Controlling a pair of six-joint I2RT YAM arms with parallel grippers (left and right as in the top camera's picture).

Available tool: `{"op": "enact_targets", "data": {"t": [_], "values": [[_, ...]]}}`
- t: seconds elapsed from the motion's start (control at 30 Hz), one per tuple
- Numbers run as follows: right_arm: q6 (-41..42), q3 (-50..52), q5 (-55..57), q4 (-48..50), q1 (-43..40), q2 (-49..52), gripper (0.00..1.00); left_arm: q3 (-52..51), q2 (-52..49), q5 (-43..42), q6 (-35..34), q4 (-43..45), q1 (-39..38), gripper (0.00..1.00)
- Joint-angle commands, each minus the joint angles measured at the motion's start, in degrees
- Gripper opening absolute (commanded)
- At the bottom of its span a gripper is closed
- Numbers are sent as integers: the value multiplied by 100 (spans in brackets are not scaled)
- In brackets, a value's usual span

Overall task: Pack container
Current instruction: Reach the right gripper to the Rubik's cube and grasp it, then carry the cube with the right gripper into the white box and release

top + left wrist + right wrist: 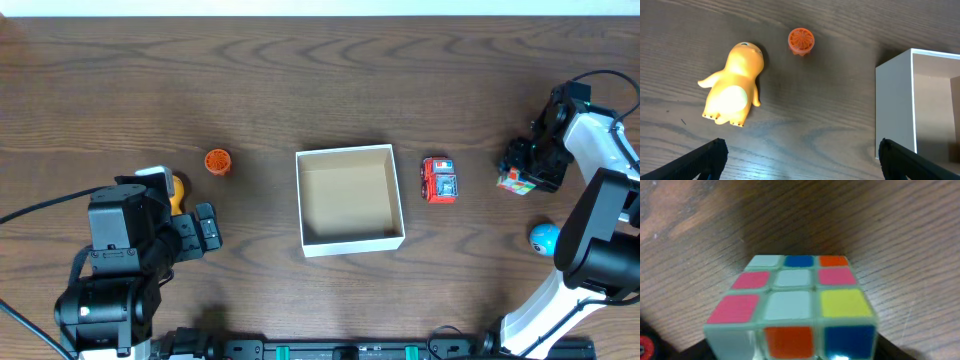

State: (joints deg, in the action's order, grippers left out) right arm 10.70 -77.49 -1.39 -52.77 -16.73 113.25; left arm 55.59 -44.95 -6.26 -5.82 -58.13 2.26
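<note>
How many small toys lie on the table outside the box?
5: orange round toy and yellow figure left of the box; red car, puzzle cube and blue ball right. None seems hidden.

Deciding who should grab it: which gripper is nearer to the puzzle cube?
Right. The right gripper is directly at the puzzle cube, which fills its wrist view. The left gripper is on the far side of the container, by the yellow toy figure.
</note>
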Motion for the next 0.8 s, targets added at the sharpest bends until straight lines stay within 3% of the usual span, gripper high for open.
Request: {"op": "enact_targets", "data": {"t": [0.0, 0.23, 0.33, 0.57, 0.77], "values": [[-4, -50, -22, 9, -35, 24, 55, 57, 9, -66, -31, -11, 35, 98], [-4, -50, -24, -15, -20, 24, 24, 57, 9, -66, -31, -11, 35, 98], [-4, -50, -61, -39, -7, 15, 1, 57, 9, -66, -28, -11, 35, 98], [-11, -50, -273, -116, 223, -684, 1, 57, 9, -66, -31, -13, 35, 98], [-164, -52, -275, -345, 1032, -2319, 1, 57, 9, -66, -31, -13, 35, 98]]}}
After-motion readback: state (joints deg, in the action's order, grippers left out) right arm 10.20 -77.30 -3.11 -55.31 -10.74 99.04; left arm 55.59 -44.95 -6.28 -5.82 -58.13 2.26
